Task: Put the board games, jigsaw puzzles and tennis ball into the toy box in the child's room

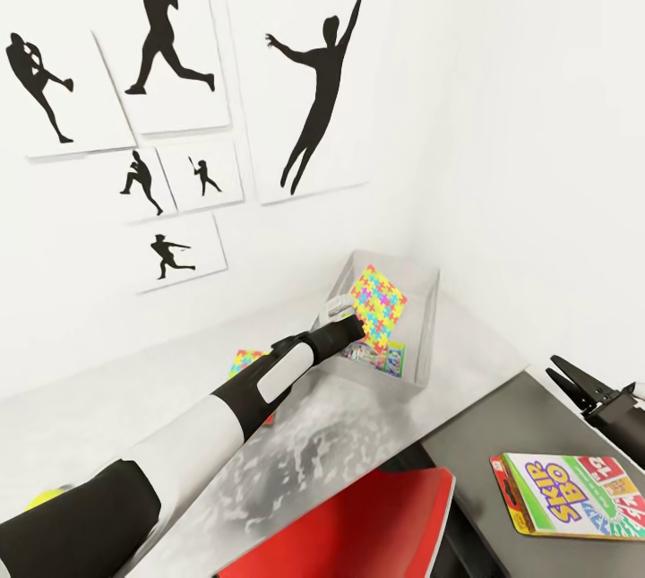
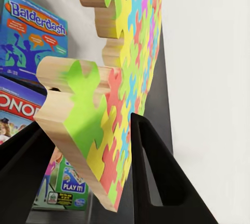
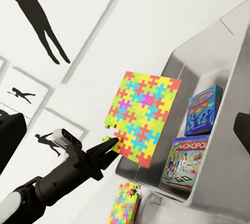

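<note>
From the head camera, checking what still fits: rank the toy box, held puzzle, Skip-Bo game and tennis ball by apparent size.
1. Toy box
2. Skip-Bo game, though it lies nearer the camera
3. Held puzzle
4. Tennis ball, partly hidden

I'm in a child's room — baseball prints (image 1: 166, 31) on the wall, board games (image 3: 204, 109) and puzzle (image 1: 377, 304) about.

Two jigsaw puzzles: one (image 1: 379, 296) held over the toy box (image 1: 428, 309), another (image 1: 244, 360) flat on the surface (image 1: 322, 435). Three board games: the blue Balderdash box (image 3: 204, 109) and the Monopoly box (image 3: 185, 162) inside the single toy box, and the SKIP-BO box (image 1: 573, 496) on the dark lower wing. One tennis ball (image 1: 45, 499). Six silhouette prints (image 1: 318, 67) on the wall.
</note>
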Robot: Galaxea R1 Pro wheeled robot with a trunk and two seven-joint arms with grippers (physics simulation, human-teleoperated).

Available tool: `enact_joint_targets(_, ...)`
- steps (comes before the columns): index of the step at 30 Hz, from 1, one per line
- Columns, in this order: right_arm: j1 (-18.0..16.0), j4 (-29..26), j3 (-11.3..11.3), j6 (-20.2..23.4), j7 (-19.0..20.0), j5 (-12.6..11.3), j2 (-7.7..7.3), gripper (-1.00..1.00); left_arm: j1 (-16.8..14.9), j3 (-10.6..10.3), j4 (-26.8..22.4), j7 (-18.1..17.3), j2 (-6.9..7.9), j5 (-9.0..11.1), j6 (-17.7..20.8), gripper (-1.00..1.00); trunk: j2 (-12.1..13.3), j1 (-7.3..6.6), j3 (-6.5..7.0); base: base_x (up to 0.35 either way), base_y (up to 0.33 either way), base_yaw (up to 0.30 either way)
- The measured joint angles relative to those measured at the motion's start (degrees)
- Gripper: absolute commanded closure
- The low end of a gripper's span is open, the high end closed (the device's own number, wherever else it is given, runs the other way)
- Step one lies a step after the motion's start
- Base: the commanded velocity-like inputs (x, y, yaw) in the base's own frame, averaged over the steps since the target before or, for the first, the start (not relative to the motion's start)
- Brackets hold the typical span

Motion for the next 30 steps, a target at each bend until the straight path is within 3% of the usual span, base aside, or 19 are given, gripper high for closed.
enact_joint_targets(7,0.0,0.0,-2.1,0.1,0.0,0.0,0.0,-1.0,0.0,0.0,0.0,0.0,0.0,-0.1,0.0,1.0,0.0,0.0,-0.03,0.0,0.0,0.0)
enact_joint_targets(26,0.0,0.0,-2.2,0.0,0.0,0.0,0.06,-1.0,0.0,0.0,0.0,0.0,0.0,-0.1,-0.1,1.0,0.0,0.0,-0.03,0.0,0.0,0.0)
enact_joint_targets(27,0.0,0.0,-2.2,0.0,0.0,0.0,0.07,-1.0,0.0,0.0,0.0,0.0,0.0,-0.1,-0.1,-1.0,0.0,0.0,-0.03,0.0,0.0,0.0)
enact_joint_targets(30,0.0,0.0,-2.2,0.0,0.0,0.0,0.08,-1.0,0.0,0.0,0.0,0.0,0.0,-0.1,-0.1,-1.0,0.0,0.0,-0.03,0.0,0.0,0.0)
